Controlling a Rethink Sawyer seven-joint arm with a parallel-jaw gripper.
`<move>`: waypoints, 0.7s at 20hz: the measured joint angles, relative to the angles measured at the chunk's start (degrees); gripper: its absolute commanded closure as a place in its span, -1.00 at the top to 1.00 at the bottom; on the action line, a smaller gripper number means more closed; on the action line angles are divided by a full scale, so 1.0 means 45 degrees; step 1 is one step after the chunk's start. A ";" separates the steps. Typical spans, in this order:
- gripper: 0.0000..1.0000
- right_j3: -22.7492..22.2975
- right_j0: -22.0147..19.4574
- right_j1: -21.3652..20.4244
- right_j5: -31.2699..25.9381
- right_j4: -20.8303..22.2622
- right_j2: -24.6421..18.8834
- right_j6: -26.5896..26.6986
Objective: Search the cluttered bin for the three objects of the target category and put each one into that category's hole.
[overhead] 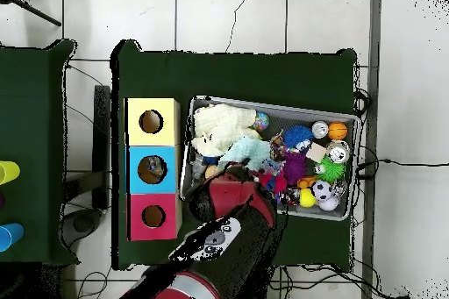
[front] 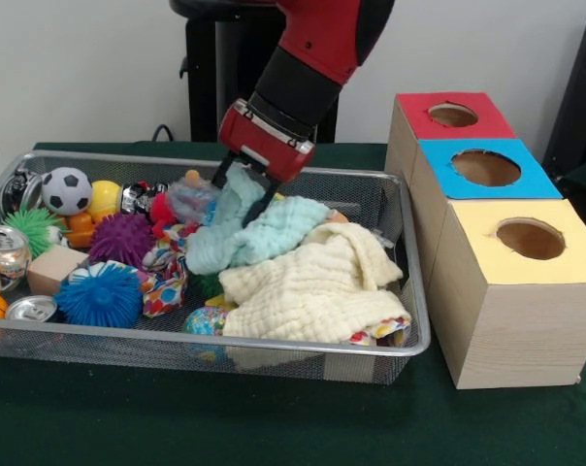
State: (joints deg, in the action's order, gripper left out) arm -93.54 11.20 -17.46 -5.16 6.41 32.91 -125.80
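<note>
My pincer [front: 244,194] is clamped on the upper end of the pale blue cloth [front: 259,233], which hangs from it over the middle of the wire bin [front: 409,291], draped against the cream cloth [front: 312,286], with the three holed boxes [front: 502,243] just beside the bin.

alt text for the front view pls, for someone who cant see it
A red and black robot arm reaches into a wire basket, its gripper pinching a pale green cloth beside a cream cloth. Balls, spiky toys and cans fill the basket's left side. To the right stand three boxes with round holes, topped red, blue and yellow.
</note>
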 measured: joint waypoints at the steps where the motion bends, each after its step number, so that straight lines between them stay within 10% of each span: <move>1: 1.00 0.0063 0.0067 0.0157 0.0032 -0.0071 0.0186 0.0000; 14: 1.00 0.0138 0.0297 0.1984 0.0997 -0.0709 0.2371 0.0000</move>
State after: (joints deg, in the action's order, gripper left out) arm -92.92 12.54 -8.53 -0.67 3.22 43.58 -125.80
